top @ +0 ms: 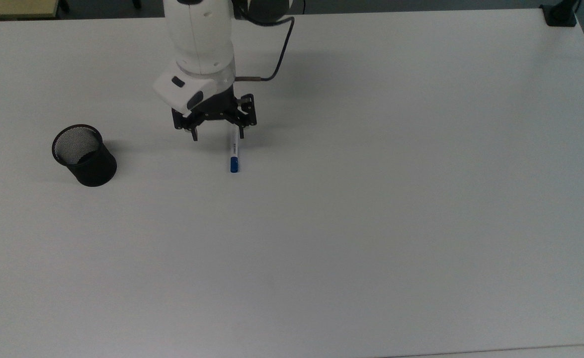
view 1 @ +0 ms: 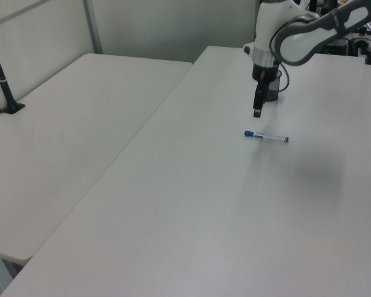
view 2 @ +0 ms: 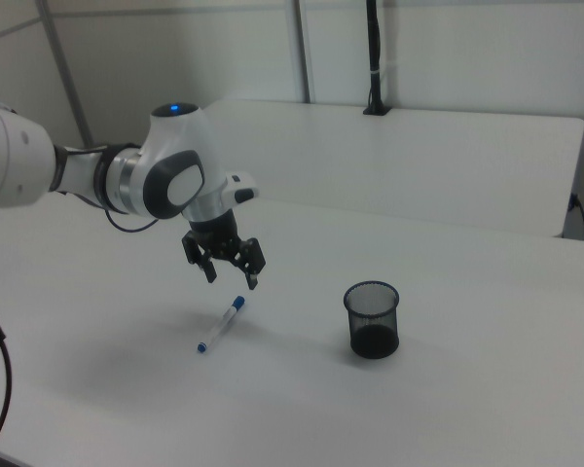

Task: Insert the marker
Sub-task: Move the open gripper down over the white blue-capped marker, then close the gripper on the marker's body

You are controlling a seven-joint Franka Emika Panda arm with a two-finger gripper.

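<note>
Two black fingers of the gripper (top: 217, 134) stand spread wide apart, pointing down, with nothing between them. In the top view one fingertip (top: 241, 135) appears just over the marker's barrel near its upper part, while the other (top: 195, 136) sits off toward the top view's left, over bare table. Whether that fingertip touches the pen cannot be told from above; in the right view the gripper (view 2: 231, 276) hangs clear above the marker (view 2: 222, 324), with a gap of table showing between them, so it holds and touches nothing.

The marker (top: 233, 151) lies flat on the white table (top: 371, 199), its white barrel running up and down in the top view, blue cap at the lower end; its upper end is hidden under the gripper's body. In the left view the marker (view 1: 266, 137) lies crosswise, and the gripper (view 1: 257, 111) hangs above it, a little toward the left view's left.

A black mesh pen cup (top: 84, 155) stands upright and open-mouthed on the same table, well apart from the pen toward the top view's left. In the right view the cup (view 2: 372, 319) is toward the right view's right of the marker, and looks empty inside. The white arm (top: 200, 44) reaches in from the top view's upper edge, a dark cable (top: 279, 54) looping beside it.
</note>
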